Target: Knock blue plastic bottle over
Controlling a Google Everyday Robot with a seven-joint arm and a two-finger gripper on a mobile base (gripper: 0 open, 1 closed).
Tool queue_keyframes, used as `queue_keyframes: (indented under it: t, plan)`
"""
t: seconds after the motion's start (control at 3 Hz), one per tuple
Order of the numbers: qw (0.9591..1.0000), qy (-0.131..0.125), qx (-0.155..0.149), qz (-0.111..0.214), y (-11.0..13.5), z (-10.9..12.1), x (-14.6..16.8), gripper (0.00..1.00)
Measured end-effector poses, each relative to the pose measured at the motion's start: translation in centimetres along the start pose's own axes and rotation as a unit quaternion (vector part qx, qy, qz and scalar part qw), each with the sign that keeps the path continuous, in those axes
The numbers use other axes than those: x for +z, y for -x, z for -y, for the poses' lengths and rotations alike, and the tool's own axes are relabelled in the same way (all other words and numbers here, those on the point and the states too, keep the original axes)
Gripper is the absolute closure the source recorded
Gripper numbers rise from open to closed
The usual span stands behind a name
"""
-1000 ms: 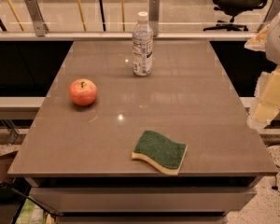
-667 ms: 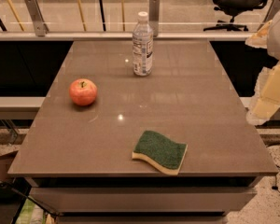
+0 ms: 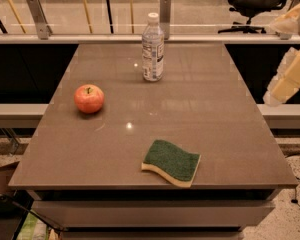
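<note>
**At the Far Side of the Table, the Bottle Stands Upright**

On a brown, glossy table [image 3: 215,129], the blue plastic bottle [image 3: 153,49] stands upright near the middle of the far edge. Its white screw cap is on top and its pale printed label is wrapped round a clear, ribbed body. Nothing touches it. A red apple [image 3: 89,98] sits stem-up toward the left side of the tabletop, nearer the camera than the bottle and well apart from it. The bottle is the taller of the two. A green sponge [image 3: 171,162] with a yellow underside and wavy sides lies flat close to the front edge, slightly right of centre, apart from both the apple and the bottle.

The robot's gripper [image 3: 276,95], a pale cream shape at the end of the arm, hangs at the right border of the view. It is beyond the table's right edge and well away from the bottle, in contact with nothing on the tabletop. Whether its grip is released or clenched cannot be told from this angle.

Behind the table runs a low glass barrier on metal posts [image 3: 165,9], and a black office chair [image 3: 252,1] stands on the floor beyond it at upper right. Bright spots of light reflect off the tabletop between the apple and the bottle.
</note>
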State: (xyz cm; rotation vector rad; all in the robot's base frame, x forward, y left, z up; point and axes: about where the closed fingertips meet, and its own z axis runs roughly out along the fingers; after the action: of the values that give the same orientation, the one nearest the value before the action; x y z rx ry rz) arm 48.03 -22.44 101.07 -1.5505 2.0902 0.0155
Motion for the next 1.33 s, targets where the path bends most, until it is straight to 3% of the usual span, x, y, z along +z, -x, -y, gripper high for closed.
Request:
queue_keyframes:
  t: [0.33, 0.67, 1.0, 1.33]
  plan:
    - [0.9984, -0.010, -0.009, 0.055, 1.0, 2.0, 0.4, 0.00]
    - [0.9941, -0.020, -0.022, 0.104, 1.9, 3.5, 0.8, 0.00]
    - [0.9914, -0.039, -0.015, 0.123, 2.7, 4.7, 1.6, 0.00]
    - [0.9884, -0.053, 0.020, 0.141, 3.1, 6.1, 3.1, 0.00]
